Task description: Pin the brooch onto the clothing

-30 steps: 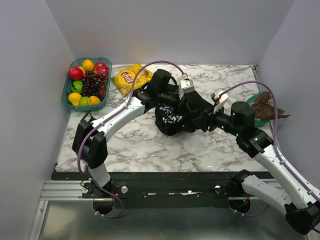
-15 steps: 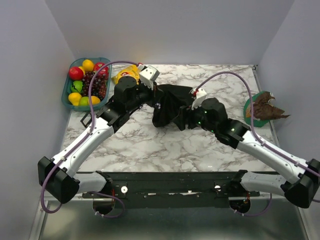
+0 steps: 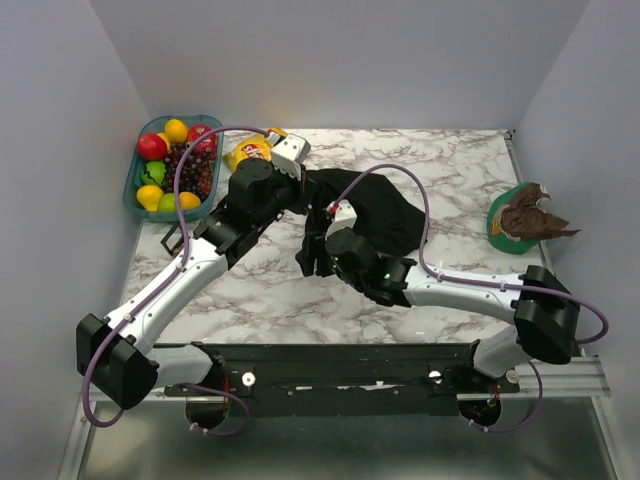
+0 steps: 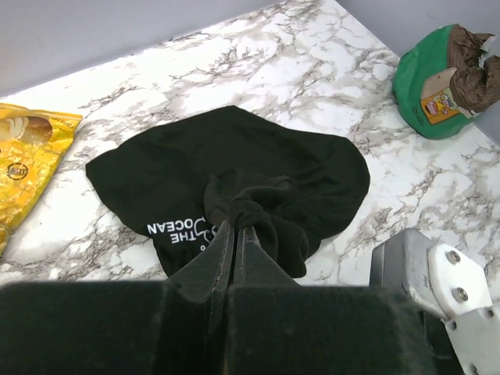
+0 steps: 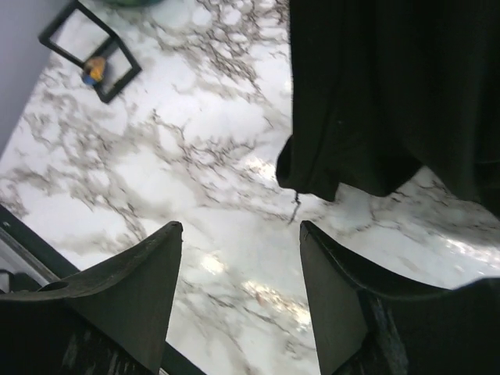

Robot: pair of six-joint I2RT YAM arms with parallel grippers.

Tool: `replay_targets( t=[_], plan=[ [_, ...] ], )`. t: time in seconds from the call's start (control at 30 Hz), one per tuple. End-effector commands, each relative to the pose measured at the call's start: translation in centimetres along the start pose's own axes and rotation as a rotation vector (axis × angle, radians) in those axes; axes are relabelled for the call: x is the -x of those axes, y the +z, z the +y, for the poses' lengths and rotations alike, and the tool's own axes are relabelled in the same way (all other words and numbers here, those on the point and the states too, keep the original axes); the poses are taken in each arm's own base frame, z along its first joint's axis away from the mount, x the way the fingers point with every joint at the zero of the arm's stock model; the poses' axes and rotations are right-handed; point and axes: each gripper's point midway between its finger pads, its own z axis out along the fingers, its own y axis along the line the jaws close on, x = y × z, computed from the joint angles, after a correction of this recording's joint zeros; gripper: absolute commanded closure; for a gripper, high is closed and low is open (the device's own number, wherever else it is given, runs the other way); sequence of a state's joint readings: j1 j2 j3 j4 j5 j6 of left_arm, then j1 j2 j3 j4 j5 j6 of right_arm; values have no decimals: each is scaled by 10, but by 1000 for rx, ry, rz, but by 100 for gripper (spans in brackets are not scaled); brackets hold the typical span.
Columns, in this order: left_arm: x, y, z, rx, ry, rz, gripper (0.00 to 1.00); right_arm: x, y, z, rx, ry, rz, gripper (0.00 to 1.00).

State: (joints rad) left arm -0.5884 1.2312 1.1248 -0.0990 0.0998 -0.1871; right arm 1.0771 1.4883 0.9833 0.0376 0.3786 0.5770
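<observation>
Far to the left of both claws we see a tray of fruit (image 3: 129, 192) at the back of the marble bench (image 3: 460, 170). Nearer the front stands a small black frame (image 5: 123, 86) with a tiny orange-and-dark piece inside it. It looks like the brooch (image 5: 94, 69), though it is too small for us to be sure, and it sits well apart from the shirt (image 4: 258, 156). A yellow chip bag (image 4: 23, 156) lies left of the left claw (image 4: 236, 226). That claw is clenched on a bunched fold of the black shirt, with white lettering just beside its tips, and the rest of the cloth spreads on the bench ahead of it. The right claw (image 5: 240, 230) hovers released over bare bench with nothing between its fingers, the shirt's hem just beyond its tips. Well to the right of both claws lies a green packet (image 4: 430, 94) with crumpled brown stuff on it.
</observation>
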Motion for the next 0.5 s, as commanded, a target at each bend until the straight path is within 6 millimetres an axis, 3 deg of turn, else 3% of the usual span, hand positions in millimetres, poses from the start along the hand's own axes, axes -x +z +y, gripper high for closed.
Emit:
replay_targets(
  t=[0.0, 0.2, 0.47],
  plan=[
    [18, -5, -1, 6, -5, -67, 100, 20, 23, -3, -95, 83, -135, 31],
    [18, -5, -2, 1, -23, -70, 100, 9, 40, -23, -224, 52, -134, 30],
    [21, -7, 0, 15, -13, -80, 100, 2, 67, -35, -327, -28, -111, 29]
  ],
)
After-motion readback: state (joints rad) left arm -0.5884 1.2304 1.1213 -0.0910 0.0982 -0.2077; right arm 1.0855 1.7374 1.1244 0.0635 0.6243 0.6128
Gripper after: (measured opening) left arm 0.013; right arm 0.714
